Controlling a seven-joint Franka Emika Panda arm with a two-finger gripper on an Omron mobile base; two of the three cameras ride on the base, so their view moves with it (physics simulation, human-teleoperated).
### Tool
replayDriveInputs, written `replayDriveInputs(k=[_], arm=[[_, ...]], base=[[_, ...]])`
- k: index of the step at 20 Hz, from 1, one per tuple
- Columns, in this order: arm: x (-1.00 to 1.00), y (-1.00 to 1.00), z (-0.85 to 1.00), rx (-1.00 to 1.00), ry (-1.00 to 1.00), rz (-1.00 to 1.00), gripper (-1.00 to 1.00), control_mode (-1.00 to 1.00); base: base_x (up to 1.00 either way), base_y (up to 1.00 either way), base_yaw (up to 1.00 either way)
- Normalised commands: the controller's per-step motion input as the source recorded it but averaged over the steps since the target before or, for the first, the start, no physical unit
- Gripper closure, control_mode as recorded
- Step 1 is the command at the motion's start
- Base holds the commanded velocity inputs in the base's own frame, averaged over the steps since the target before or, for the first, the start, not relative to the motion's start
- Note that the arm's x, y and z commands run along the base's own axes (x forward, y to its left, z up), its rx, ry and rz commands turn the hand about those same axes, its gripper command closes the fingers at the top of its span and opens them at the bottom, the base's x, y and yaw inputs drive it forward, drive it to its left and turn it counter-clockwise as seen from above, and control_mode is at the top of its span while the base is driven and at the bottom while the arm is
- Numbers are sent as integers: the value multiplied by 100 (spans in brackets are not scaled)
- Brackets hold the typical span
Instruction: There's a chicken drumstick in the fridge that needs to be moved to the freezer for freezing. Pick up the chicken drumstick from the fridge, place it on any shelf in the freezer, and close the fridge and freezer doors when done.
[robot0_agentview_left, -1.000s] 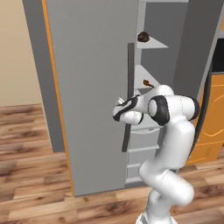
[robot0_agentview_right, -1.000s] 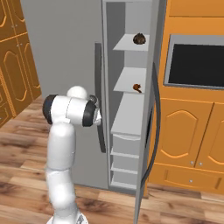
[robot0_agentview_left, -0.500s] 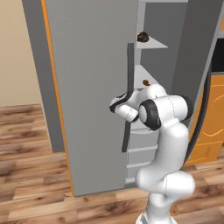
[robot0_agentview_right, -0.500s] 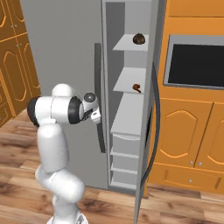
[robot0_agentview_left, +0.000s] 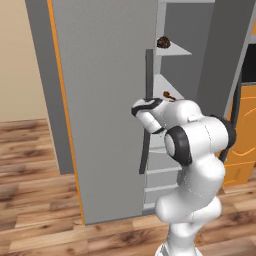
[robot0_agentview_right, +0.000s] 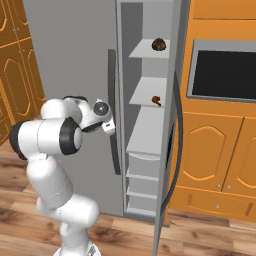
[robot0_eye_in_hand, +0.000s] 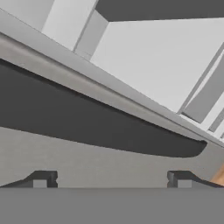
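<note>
Grey door edge (robot0_agentview_right: 119, 100) beside spread end effector (robot0_eye_in_hand: 109, 180)

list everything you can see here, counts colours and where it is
chicken drumstick: 1, dark red-brown, on the middle freezer shelf
round lump: 1, dark brown, on the upper freezer shelf
freezer: 1, grey, open narrow compartment with solid shelves and drawers below
fridge door: 1, grey with orange edge and dark bar handle, left of the freezer opening
freezer door: 1, grey with dark curved handle, standing open at the right of the opening
orange cabinets: several, orange, right of the unit
black oven panel: 1, black, set in the cabinets on the right
wood floor: 1, brown planks, below
arm: 1, white with dark joints, in front of the fridge door
gripper: 1, dark tips, open, at the fridge door handle
</note>
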Motion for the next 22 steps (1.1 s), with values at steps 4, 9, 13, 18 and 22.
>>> replayDriveInputs(k=[4, 9, 13, 18, 22], arm=[[-57, 0, 75, 0, -16, 0, -100, -100], [-71, 0, 70, -4, -15, 0, -100, -100], [-67, 0, 88, -13, 0, 0, -100, -100], [-72, -3, 89, -8, 8, 1, -100, -100], [-33, 0, 100, -2, 4, 3, -100, -100]], base=[[0, 0, 0], [0, 0, 0], [0, 0, 0], [0, 0, 0], [0, 0, 0]])
